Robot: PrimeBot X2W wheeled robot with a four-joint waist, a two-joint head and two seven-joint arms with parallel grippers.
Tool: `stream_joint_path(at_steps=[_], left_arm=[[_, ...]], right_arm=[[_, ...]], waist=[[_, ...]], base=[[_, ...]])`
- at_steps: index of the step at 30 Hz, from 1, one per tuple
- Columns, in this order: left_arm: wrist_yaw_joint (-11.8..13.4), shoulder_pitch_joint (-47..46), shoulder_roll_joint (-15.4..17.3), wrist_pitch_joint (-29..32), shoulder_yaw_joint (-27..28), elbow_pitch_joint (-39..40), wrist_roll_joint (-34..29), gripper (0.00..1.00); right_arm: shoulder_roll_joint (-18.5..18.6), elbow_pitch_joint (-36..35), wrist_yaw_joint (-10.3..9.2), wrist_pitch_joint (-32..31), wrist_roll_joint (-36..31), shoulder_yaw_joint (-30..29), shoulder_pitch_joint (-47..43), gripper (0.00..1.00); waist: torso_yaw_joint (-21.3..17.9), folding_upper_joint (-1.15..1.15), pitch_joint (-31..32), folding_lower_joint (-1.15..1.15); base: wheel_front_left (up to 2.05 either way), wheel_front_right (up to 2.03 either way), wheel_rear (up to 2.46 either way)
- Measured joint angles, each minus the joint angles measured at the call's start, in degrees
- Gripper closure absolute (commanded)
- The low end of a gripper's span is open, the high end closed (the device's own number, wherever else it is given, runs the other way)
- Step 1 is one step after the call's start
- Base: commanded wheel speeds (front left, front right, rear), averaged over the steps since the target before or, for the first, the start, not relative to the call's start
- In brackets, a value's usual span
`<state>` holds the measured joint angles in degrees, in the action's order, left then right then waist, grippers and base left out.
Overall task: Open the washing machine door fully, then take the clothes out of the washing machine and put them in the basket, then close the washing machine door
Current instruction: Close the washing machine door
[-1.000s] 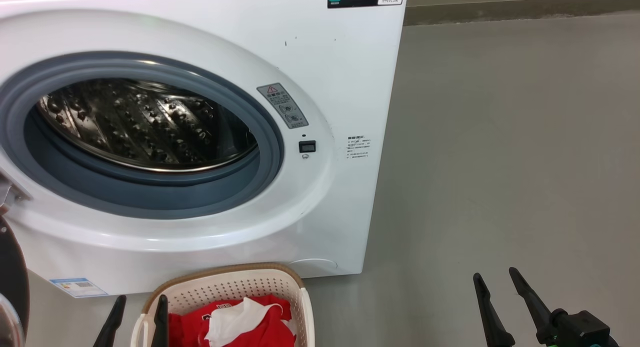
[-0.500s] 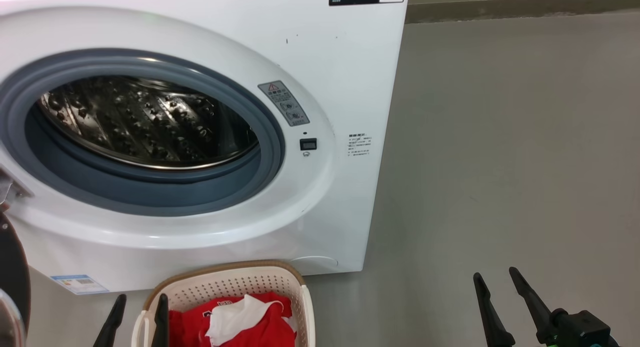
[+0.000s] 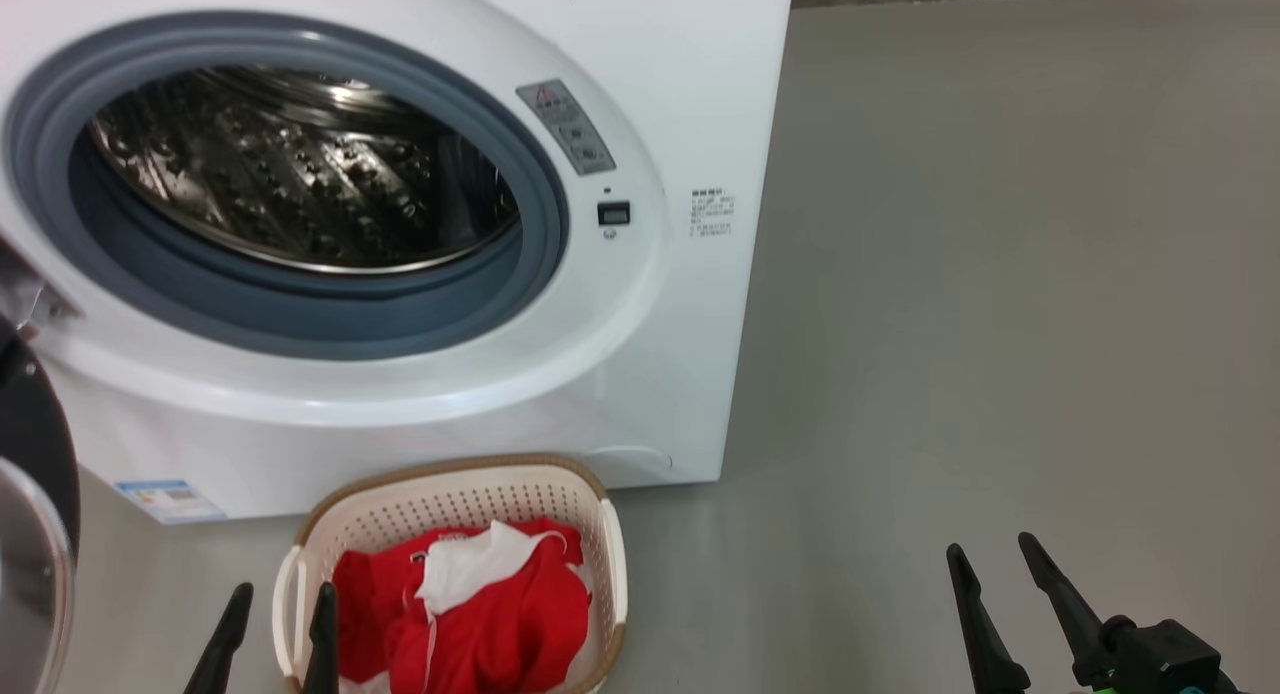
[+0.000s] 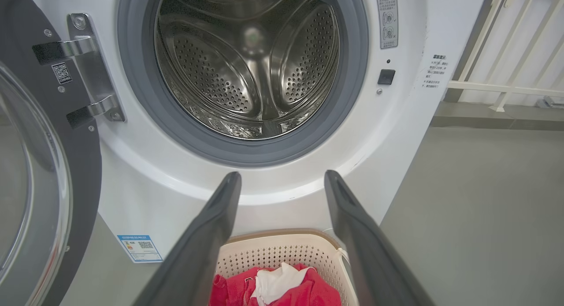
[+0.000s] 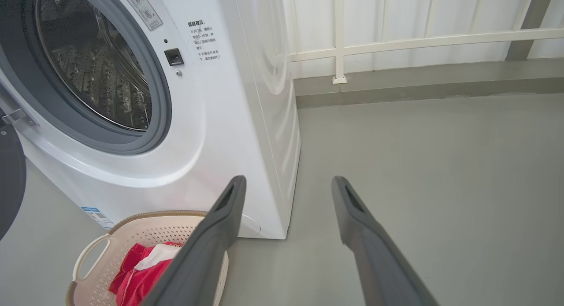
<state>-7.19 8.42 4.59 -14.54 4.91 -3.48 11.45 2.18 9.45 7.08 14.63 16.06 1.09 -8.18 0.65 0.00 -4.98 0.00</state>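
The white washing machine (image 3: 660,84) stands with its steel drum (image 3: 290,164) bare; no fabric shows inside. Its black-rimmed door (image 3: 35,514) hangs swung out at the far left, also seen in the left wrist view as the door (image 4: 39,165) on its hinge. The red and white clothes (image 3: 470,604) lie heaped in the cream basket (image 3: 450,479) on the floor in front of the machine. My left gripper (image 3: 280,599) hovers open over the basket's left rim, nothing between its fingers. My right gripper (image 3: 995,554) stands open over bare floor at the lower right.
Grey floor (image 3: 1000,274) stretches to the right of the machine. A white railing (image 5: 418,41) and a low kerb (image 5: 418,87) run behind it. The door latch (image 3: 613,213) sits on the right side of the opening.
I have moved back from the machine, so the machine and basket sit higher in the picture and more of the basket shows. Both grippers have moved along with me, open.
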Motion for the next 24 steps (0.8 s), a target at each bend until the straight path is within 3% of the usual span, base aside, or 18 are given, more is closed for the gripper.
stream_joint_path(at_steps=[10,24], left_arm=[[0.0,-0.1,-0.1,0.0,-0.1,0.1,0.0,0.00],[0.0,-0.2,-0.1,0.0,-0.3,-0.1,0.0,0.00]], right_arm=[[0.0,0.0,0.00,0.0,0.0,-0.1,0.3,0.00],[0.0,0.0,0.00,0.0,0.0,0.0,0.3,0.00]], waist=[[0.1,0.00,-0.5,0.00],[0.3,0.00,0.0,0.00]], base=[[-1.03,1.02,0.01],[-0.05,0.05,0.00]])
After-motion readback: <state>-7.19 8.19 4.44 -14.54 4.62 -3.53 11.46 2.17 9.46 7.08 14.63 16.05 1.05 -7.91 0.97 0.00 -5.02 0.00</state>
